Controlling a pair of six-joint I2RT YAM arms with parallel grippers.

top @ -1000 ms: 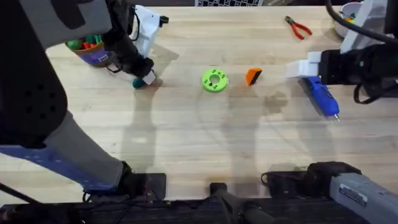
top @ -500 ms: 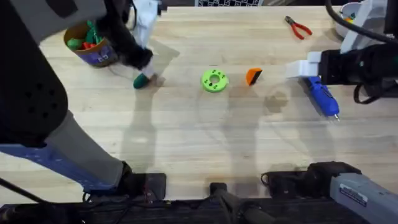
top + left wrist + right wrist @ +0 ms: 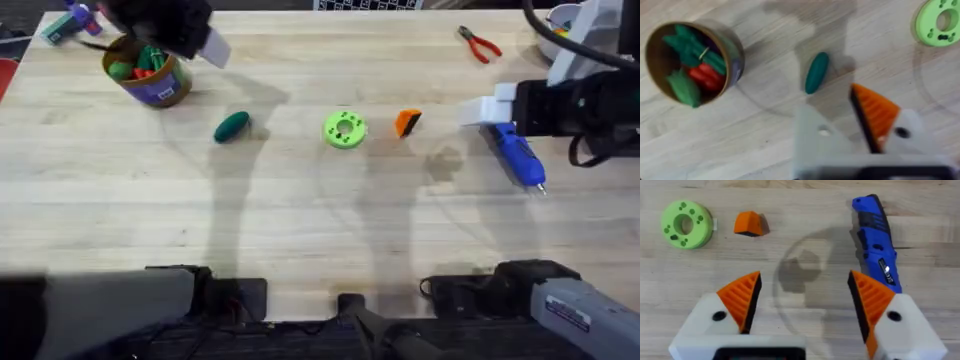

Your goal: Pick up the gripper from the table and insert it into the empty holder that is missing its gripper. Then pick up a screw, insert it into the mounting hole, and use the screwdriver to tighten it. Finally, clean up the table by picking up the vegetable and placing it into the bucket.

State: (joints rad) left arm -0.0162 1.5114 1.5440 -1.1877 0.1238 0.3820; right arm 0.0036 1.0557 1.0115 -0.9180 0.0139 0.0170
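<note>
Far left of the overhead view: bucket (image 3: 147,73) sitting near the table's back edge, stuffed with green and red toy veggies. Right beside it, hanging blurry over the back-left corner, left gripper (image 3: 200,40). Seen from its own wrist cam, one orange ribbed pad (image 3: 875,114) on one white holder, while the other holder (image 3: 820,142) sits bare, just a white block with a small hole. Nothing pinched there, but can't tell how wide those jaws are set.

Next over, lying flat on the bare wood and touching nothing: vegetable (image 3: 231,126), dark green oval, just beside the bucket but outside it.

Around the middle, a bright green disc (image 3: 345,130) with holes, and just right of it the loose orange gripper (image 3: 407,122), resting on the table.

Further right, blue screwdriver (image 3: 517,155) lying flat, metal tip pointing toward the near edge. Hovering above its back end, right gripper (image 3: 802,312), fingers spread wide apart and grasping nothing, both orange pads (image 3: 871,296) in place.

Up at the back right, red-handled pliers (image 3: 480,45).
</note>
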